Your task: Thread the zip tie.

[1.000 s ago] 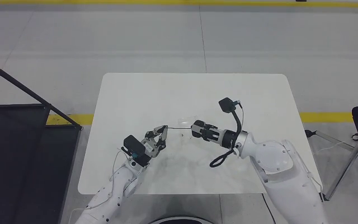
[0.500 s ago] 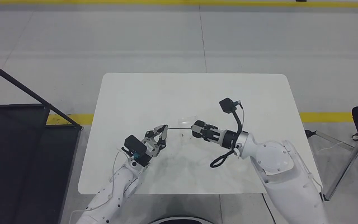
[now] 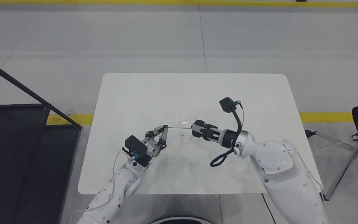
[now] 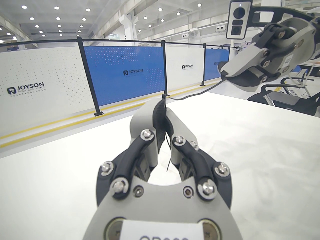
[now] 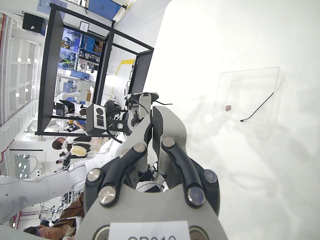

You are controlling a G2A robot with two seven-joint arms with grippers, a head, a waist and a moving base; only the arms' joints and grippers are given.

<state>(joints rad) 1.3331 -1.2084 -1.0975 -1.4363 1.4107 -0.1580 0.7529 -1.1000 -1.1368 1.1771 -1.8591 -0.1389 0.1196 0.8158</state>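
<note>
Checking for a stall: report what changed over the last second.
Nothing visibly changed. The left hand and right hand stay shut on the zip tie, which spans between them above the table.

The top camera looked down on the whole table (image 3: 140, 95); wrist cameras sat close behind the left gripper (image 4: 162, 109) and right gripper (image 5: 151, 119), facing each other

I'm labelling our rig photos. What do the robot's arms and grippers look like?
The left arm and right arm have smooth white shells. The left gripper and right gripper are light grey with black ribbed pads, black linkages, silver screws and a white label. A black cable loops by the right wrist.
</note>
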